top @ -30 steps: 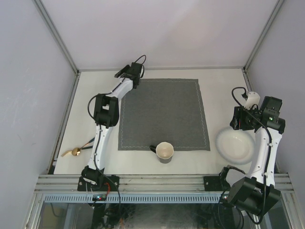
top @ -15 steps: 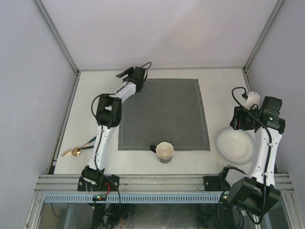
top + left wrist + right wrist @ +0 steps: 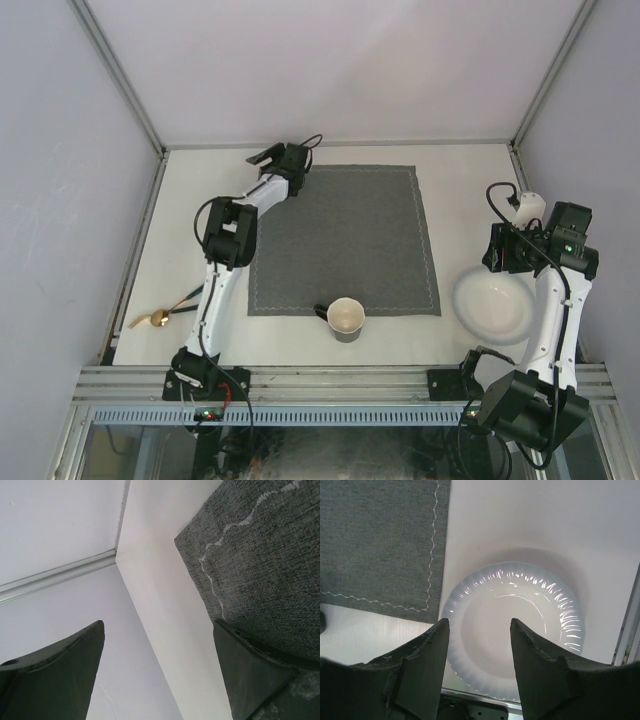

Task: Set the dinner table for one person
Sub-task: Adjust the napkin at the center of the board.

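change: left claw (image 3: pixel 268 156) has swung right, over the mat's (image 3: pixel 345 240) far-left corner; I see the right arm unmoved.
left arm: stretched far forward, jaws gaping, empty.
right claw (image 3: pixel 479 625): parted, empty, above the plate (image 3: pixel 492 305); arm folded.
table (image 3: pixel 190 200): beneath everything, mat at centre.

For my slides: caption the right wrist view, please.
Open right hand poised over a white plate beside the grey mat.

The left arm (image 3: pixel 222 262) stretches from its base at the near edge of the dinner table (image 3: pixel 465 190) to the far edge, left of the middle. Its left gripper (image 3: pixel 157 630) sits low, jaws spread wide with nothing between them. The right arm (image 3: pixel 553 300) stands folded by the right edge. Its right gripper (image 3: pixel 479 627) points down, jaws parted and holding nothing.
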### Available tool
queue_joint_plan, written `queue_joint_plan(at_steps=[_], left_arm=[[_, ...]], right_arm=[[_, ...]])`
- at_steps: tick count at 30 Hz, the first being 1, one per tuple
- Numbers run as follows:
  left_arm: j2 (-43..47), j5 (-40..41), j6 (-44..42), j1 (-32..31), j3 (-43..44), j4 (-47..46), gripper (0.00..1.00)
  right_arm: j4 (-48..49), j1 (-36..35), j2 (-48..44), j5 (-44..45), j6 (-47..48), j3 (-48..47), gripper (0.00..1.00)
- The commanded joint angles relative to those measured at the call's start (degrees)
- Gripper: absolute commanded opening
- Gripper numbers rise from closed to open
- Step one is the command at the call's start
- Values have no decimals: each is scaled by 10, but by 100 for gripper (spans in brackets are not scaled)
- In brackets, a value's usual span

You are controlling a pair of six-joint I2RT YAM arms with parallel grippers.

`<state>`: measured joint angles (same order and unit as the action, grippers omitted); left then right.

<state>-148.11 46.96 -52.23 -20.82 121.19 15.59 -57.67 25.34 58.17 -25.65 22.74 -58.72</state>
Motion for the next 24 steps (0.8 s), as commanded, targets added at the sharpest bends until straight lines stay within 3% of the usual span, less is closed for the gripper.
queue_joint_plan(at_steps=[1,14,24], left_arm=[[4,23,-34,-4,-18,-32,93],[0,50,-100,-5,-52,-114,96],[4,51,-106,3,-64,-120,97]], right_arm=[[11,-3,-3,-9,-7,-5,52],[13,-4,-2,-12,-7,-5,52],[17,-5,-1,-11,-8,-4,52]])
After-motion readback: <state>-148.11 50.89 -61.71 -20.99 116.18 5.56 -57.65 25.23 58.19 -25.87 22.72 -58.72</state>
